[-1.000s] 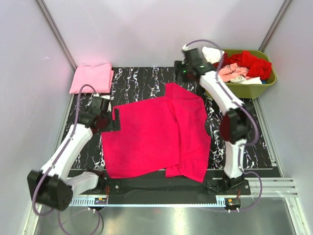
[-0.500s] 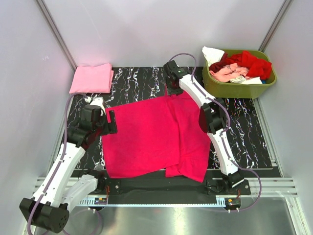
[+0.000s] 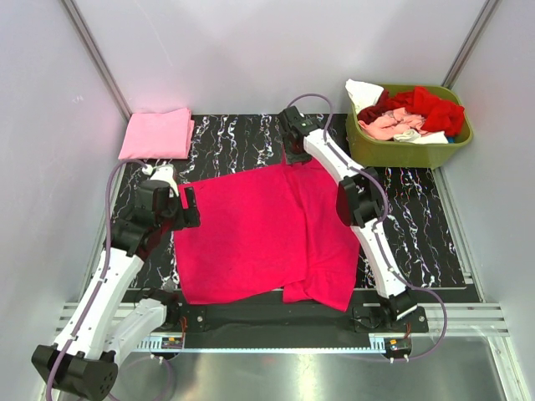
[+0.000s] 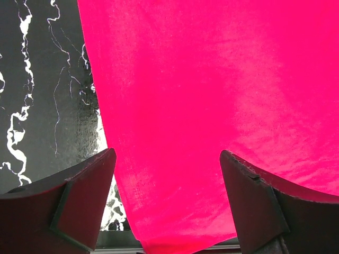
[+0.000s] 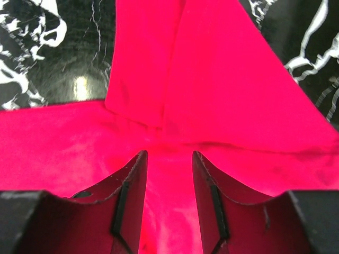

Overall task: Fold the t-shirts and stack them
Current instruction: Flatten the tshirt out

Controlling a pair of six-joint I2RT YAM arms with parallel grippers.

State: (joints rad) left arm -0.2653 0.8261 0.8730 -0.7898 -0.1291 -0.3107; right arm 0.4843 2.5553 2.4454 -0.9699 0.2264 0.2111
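From above. Spread across the middle of the black marbled table [image 3: 234,142]: magenta shirt [image 3: 259,234], mostly flat, with a fold line running down a little right of its middle and the near edge close to the arm bases. Left gripper [image 3: 185,209] just at the left edge of this shirt, fingers wide apart, holding nothing. Right gripper [image 3: 294,154] low at the far edge of the same shirt; from here not possible to tell how far open. In the far left corner, well apart from the magenta shirt: light pink shirt [image 3: 157,134], folded into a neat rectangle. At the far right: green basket [image 3: 410,153] with a red shirt [image 3: 435,109], a salmon shirt [image 3: 389,125] and a white shirt [image 3: 361,90] heaped inside, all crumpled.

From the left wrist. Left gripper [image 4: 168,154] spread wide above the cloth. Magenta shirt [image 4: 212,79] filling most of the picture, its edge running down between the two fingers, bare table [image 4: 47,95] on the left. Nothing pinched.

From the right wrist. Right gripper [image 5: 169,154] narrowed to a small gap, pointing at the place where a flap of the magenta shirt [image 5: 222,95] meets the wider cloth. Pink cloth visible inside the gap; cannot tell whether pinched or only lying below. Table [image 5: 47,47] in both upper corners.
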